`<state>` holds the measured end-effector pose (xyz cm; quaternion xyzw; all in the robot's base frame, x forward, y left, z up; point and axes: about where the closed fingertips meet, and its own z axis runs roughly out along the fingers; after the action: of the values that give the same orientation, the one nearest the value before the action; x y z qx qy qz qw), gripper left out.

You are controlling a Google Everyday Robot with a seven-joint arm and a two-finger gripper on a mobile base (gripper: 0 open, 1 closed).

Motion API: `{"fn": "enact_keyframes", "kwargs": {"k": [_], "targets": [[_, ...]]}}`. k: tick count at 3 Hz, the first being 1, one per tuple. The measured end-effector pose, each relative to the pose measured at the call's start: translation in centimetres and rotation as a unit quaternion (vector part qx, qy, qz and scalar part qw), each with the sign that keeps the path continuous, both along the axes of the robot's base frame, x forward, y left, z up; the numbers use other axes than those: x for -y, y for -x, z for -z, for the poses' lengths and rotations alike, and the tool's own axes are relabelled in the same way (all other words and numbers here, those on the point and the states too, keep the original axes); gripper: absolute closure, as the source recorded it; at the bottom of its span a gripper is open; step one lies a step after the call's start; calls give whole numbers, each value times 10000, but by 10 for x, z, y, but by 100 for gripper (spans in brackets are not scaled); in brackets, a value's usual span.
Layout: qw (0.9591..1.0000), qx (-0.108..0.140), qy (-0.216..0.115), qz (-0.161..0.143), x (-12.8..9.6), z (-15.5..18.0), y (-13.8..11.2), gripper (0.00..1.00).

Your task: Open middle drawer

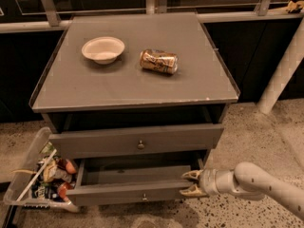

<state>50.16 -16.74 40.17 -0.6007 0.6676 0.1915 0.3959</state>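
Note:
The middle drawer (118, 192) is a grey flat front with a small round knob (144, 197). It is pulled partly out of the grey cabinet, and its dark inside (137, 170) shows. My gripper (192, 183) reaches in from the lower right. It is at the right end of this drawer's front, one finger (192, 175) behind the panel and the other (193, 191) in front, shut on it. The wider drawer (95, 141) above has its own knob (140, 145).
On the cabinet top (95, 89) are a white bowl (103, 49) and a gold can (158, 61) on its side. A clear bin of snacks (40, 182) stands on the floor at the left. A white pole (282, 75) stands at the right.

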Motion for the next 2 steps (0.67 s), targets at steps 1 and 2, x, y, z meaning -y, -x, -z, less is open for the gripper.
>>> {"fn": "enact_keyframes", "kwargs": {"k": [1,2], "targets": [[10000,0,0,0,0,-4,3,100],[10000,-9,-6,-25,2,-3,15,82]]}}
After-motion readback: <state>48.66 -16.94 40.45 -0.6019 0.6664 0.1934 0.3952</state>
